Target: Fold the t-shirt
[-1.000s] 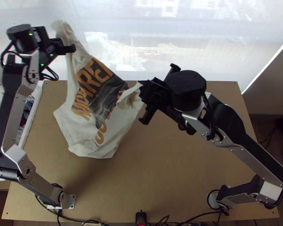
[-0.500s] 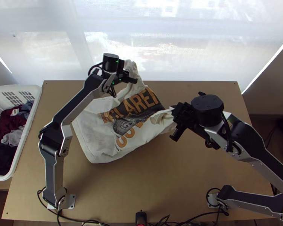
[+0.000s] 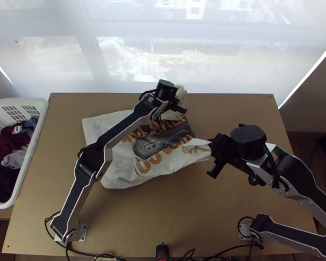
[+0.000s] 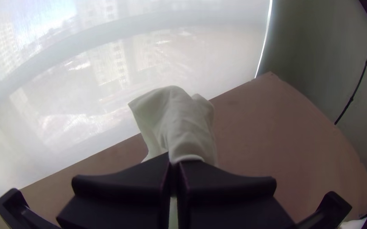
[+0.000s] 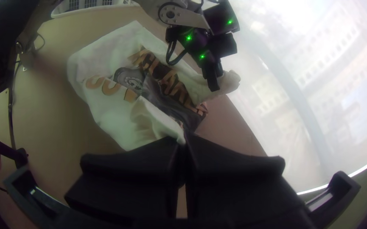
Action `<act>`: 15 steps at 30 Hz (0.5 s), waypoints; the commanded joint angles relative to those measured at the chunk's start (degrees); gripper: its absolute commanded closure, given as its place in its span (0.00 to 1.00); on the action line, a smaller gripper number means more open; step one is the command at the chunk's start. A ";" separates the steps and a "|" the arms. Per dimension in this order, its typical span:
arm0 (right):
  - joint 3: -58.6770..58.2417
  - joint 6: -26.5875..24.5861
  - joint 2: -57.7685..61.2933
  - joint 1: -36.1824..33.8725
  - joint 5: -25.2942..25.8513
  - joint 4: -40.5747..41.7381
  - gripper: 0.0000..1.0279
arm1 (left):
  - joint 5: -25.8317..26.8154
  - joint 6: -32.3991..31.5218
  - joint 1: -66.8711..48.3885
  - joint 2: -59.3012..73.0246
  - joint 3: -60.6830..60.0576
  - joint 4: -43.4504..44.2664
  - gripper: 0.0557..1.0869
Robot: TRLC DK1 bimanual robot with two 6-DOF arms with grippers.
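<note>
Indoor workspace: wooden table (image 3: 176,217), screened window (image 3: 128,56)

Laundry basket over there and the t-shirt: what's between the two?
In the top view, a strip of the wooden table lies between the basket and the t-shirt; lower in that picture, the left arm slants across the gap.

Bright daylight glowed through a pale blind (image 3: 128,52) beyond the far edge of the table (image 3: 180,217), glaring white in patches. Soft shadow lay on the table's near half. Wrist views showed curved edges, dark corners.
</note>
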 commanded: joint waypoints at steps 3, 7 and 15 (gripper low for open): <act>-3.03 1.57 -3.28 -0.34 -1.27 -2.57 0.98 | -6.16 1.98 -2.03 2.26 0.92 0.62 0.43; -2.94 1.39 -3.28 -1.48 -1.27 -1.96 0.98 | -6.42 2.68 -1.50 -5.38 -1.28 -7.12 0.24; -2.76 0.95 -3.55 -2.10 -2.06 -1.34 0.98 | -5.19 4.44 0.52 -25.51 -9.28 -30.14 0.21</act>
